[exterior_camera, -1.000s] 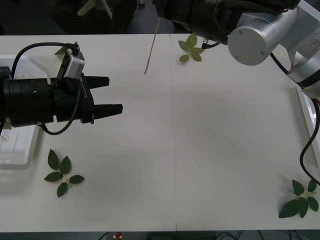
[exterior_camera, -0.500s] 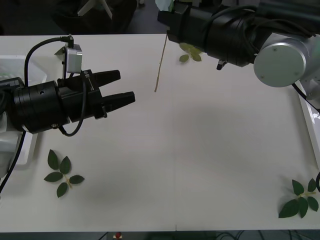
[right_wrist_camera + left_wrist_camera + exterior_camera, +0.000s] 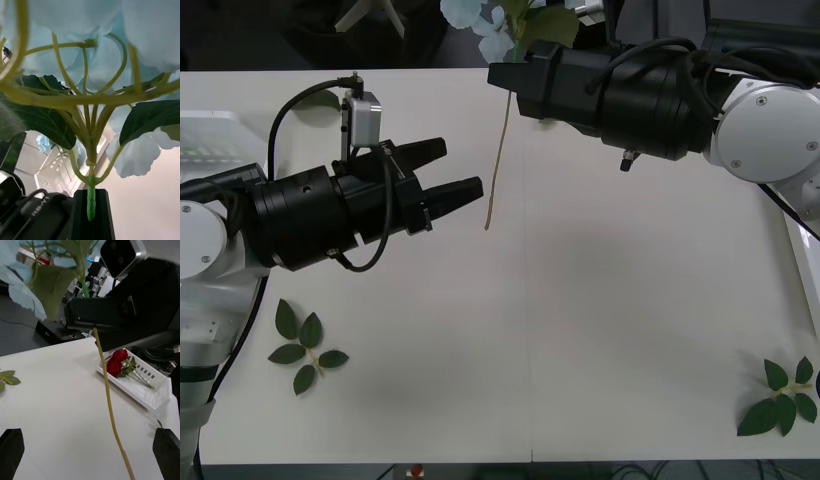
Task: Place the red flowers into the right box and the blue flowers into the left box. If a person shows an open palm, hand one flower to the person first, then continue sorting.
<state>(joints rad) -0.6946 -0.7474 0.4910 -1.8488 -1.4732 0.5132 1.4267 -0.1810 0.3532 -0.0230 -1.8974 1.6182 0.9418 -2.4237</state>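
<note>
Above table middle, right gripper [image 3: 498,78] clamps blue flower [image 3: 480,22] high on stem, stem hanging down. Flower has slid closer to left gripper [image 3: 463,176], which moved in, fingers apart. Looks like handover next, then left box [image 3: 208,140].

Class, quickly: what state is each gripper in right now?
Left gripper: open, empty, pointing at the hanging stem.
Right gripper: shut on the blue flower, stem dangling above the table.

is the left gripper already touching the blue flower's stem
No, in the front view the left gripper is open with its tips short of the stem, which hangs from the right gripper, bare table showing between them.
</note>
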